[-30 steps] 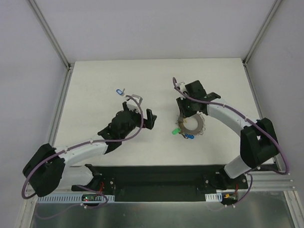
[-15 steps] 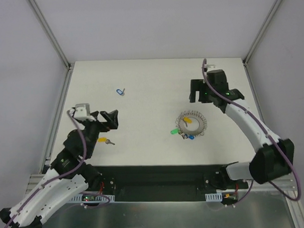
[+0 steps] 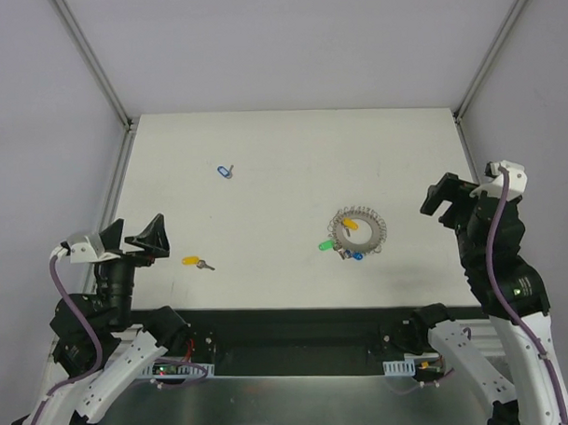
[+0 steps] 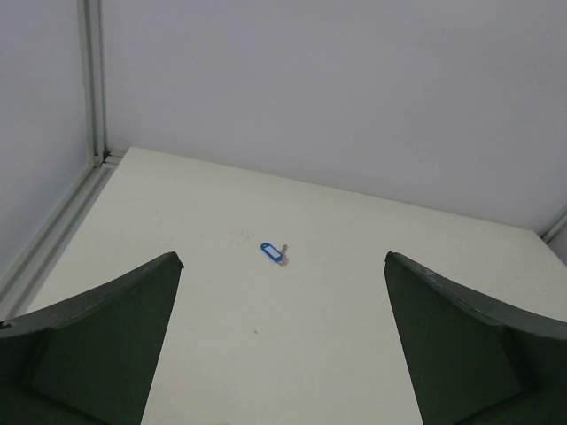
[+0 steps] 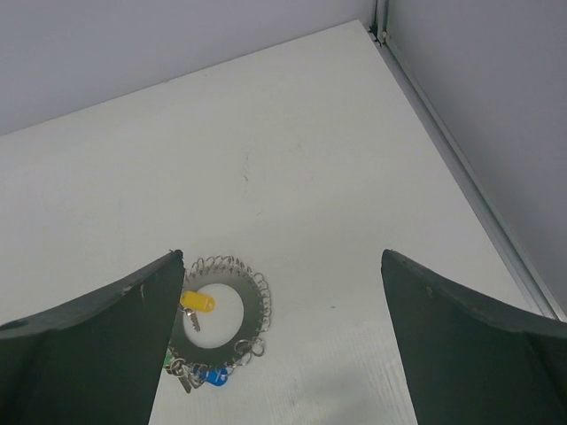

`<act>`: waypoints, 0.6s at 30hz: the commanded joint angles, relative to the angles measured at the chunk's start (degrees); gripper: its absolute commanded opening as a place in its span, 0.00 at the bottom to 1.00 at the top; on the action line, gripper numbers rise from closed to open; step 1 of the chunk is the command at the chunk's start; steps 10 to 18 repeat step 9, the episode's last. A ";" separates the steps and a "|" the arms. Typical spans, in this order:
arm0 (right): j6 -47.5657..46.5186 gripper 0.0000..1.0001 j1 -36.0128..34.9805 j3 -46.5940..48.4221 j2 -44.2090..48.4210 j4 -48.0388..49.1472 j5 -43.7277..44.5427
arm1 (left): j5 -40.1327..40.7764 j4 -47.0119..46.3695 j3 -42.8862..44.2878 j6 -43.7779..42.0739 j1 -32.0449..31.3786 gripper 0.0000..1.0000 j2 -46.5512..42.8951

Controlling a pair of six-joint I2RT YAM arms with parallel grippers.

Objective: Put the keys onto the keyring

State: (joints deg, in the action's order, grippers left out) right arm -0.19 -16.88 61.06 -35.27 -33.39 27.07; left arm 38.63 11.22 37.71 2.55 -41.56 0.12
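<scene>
The grey toothed keyring [image 3: 371, 234] [image 5: 254, 301] lies flat at the table's centre-right. A yellow key [image 3: 350, 223] [image 5: 197, 301] sits inside its hole. A green key [image 3: 326, 245] and a blue key [image 3: 357, 256] [image 5: 215, 375] hang at its near rim. A loose blue key [image 3: 226, 171] [image 4: 272, 253] lies far left of centre, and a loose yellow-orange key [image 3: 196, 262] lies near the front left. My left gripper [image 3: 134, 234] [image 4: 282, 258] is open and empty, raised at the near left. My right gripper [image 3: 447, 202] [image 5: 282, 257] is open and empty, raised at the right, away from the ring.
Grey walls and aluminium frame rails [image 3: 111, 204] border the white table [image 3: 282, 147] on the left, back and right. The black base plate [image 3: 297, 329] runs along the near edge between the arm bases.
Both arms have pulled back from the table's middle to its near sides. The right gripper has opened and left the keyring. The yellow-orange key, hidden under the left arm before, now shows.
</scene>
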 commanded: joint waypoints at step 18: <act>2.39 0.96 0.01 1.87 6.87 -10.56 -3.51 | 0.58 4.07 -3.08 -7.03 0.08 0.99 -7.59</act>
